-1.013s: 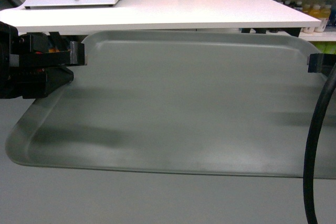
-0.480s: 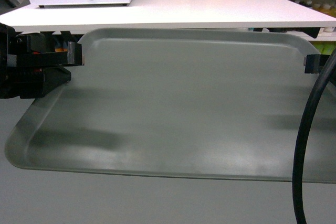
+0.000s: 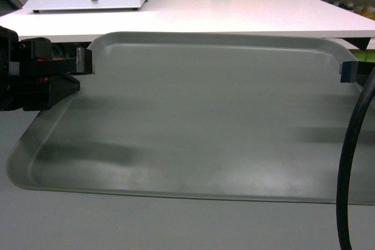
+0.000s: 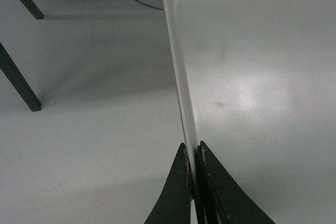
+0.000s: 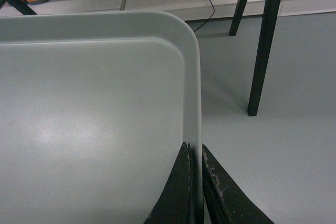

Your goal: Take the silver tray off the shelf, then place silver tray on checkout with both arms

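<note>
Claws (image 4: 193, 156) (image 5: 194, 153) pinch flat matte-grey silver tray (image 3: 205, 115).

Silver tray (image 3: 199, 115) before, below checkout (image 3: 234, 11)

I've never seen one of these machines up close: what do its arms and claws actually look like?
Both are black. The left gripper is blocky, with a silvery metal tip and small orange-red parts inside. The right gripper shows only a dark block with a pale face, and a thick black cable hangs beside it. Up close, the fingers are tapered and scuffed.
</note>
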Tool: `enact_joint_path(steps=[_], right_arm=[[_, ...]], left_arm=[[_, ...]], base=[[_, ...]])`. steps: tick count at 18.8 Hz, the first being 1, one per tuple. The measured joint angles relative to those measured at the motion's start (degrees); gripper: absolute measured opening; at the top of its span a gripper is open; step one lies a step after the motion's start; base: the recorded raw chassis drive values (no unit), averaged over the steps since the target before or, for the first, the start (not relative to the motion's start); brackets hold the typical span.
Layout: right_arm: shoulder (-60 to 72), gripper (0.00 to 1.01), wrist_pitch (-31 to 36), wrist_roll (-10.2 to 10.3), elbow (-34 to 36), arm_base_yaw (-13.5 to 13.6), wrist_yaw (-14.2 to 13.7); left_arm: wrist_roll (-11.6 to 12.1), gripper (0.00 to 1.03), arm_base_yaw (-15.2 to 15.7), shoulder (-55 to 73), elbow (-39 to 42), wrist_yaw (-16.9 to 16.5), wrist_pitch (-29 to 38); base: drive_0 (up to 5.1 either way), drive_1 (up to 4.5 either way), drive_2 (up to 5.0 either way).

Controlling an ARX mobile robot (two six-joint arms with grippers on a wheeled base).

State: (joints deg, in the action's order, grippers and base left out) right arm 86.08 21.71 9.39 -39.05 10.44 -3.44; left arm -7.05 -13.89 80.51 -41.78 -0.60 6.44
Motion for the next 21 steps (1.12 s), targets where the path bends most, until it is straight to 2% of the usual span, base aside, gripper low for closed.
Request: enact_joint_path(steps=[21], right_arm=[[0.0,0.03,0.1,0.0,0.0,0.0,0.0]], left_arm=[[0.0,0.03,0.0,0.0,0.0,0.0,0.1]], base=[[0.0,4.18,-4.2]])
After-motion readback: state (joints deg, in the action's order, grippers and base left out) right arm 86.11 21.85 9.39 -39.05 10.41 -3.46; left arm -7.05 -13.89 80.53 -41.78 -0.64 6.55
